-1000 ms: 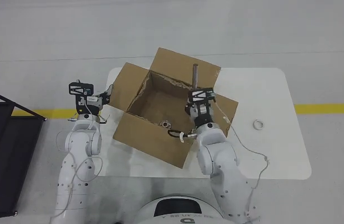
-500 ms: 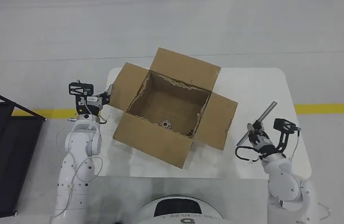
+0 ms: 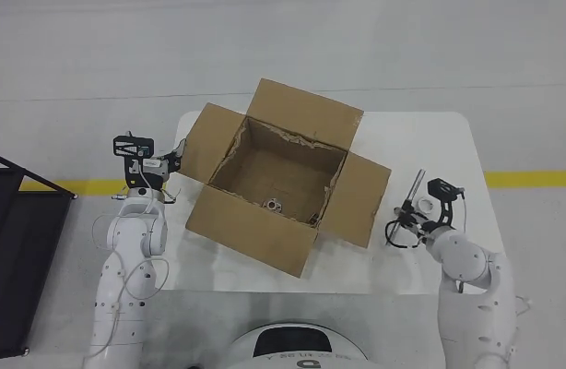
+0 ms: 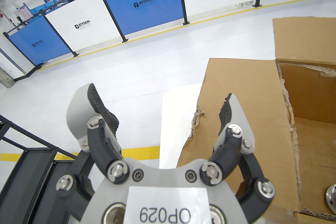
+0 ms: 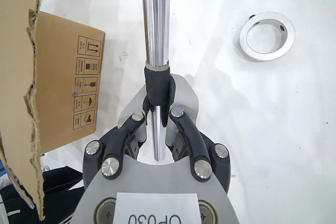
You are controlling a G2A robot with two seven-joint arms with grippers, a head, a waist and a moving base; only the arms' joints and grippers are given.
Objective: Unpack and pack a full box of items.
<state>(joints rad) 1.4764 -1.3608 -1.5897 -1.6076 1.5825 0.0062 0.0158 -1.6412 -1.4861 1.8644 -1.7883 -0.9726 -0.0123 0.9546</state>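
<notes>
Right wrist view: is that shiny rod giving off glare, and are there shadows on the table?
Right wrist view: the rod in the right pincer carries bright streaks along its length; the ring throws a soft shadow on the table. Left wrist view: the partitions bow, a wide-lens effect.

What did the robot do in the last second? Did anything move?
The right pincer carried the metal rod from over the box out to the right side of the table. It now holds the rod there, near the ring. The left pincer stayed open by the box's left flap. The box and the small metal part inside it did not move.
</notes>
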